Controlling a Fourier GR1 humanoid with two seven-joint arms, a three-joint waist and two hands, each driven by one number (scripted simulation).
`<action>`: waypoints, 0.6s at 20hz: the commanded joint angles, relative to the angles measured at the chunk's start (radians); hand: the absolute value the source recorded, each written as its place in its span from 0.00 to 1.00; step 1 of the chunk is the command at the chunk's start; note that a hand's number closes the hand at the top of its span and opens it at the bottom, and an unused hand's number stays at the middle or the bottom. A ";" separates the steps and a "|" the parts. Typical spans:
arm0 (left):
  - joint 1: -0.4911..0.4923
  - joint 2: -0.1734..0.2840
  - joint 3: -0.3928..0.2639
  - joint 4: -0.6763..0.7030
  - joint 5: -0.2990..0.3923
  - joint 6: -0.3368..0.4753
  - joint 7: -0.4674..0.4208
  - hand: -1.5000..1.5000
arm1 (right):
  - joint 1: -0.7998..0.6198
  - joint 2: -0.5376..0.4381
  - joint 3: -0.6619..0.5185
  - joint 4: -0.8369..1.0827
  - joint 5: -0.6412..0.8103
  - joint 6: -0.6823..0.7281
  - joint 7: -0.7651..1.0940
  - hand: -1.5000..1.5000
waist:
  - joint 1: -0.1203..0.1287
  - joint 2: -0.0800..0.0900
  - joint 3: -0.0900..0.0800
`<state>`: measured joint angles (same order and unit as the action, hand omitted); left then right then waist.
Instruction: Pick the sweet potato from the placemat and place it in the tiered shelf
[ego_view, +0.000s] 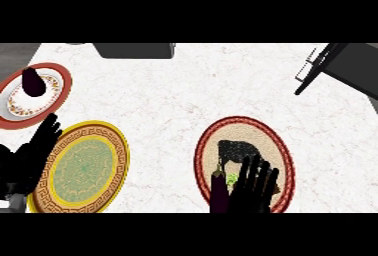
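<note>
sweet potato (218, 186): dark purple, upright on red-rimmed placemat (284, 150), touching right hand (253, 187), fingers straight, released. left hand (29, 155): relaxed, over yellow-rimmed placemat (111, 150) edge. eggplant (32, 82) on patterned plate (52, 97), far left. tiered shelf (328, 62), upper right.

No text, label, brand, number or sign can be read anywhere on the counter.

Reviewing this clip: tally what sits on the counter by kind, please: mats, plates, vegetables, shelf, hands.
Round mats: 2, a yellow-rimmed mat and a red-rimmed mat
Plates: 1, red-rimmed plate
Dark vegetables: 2, one on the plate, one on the red-rimmed mat
Shelf: 1, black shelf
Hands: 2, left hand, right hand
Total: 8
</note>
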<state>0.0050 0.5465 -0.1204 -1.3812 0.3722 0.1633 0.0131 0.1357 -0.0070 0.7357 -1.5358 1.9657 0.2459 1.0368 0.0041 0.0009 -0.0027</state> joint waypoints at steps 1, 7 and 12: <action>-0.045 -0.007 0.021 0.069 -0.003 -0.039 -0.023 0.50 | -0.157 0.007 0.064 0.014 -0.127 0.221 0.173 0.00 | 0.002 0.003 0.002; 0.027 -0.002 0.033 -0.043 -0.012 -0.029 0.029 0.50 | -0.244 0.006 -0.030 0.074 -0.151 0.215 0.135 0.00 | 0.006 0.000 0.003; -0.004 -0.061 0.026 -0.009 -0.073 -0.011 0.039 0.50 | -0.259 0.007 -0.003 0.167 -0.181 0.129 0.152 0.00 | 0.001 0.000 0.003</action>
<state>0.0119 0.5174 -0.0862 -1.4021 0.3378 0.1444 0.0464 -0.0626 -0.0073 0.7055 -1.4436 1.8356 0.3513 1.0436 0.0058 -0.0006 -0.0002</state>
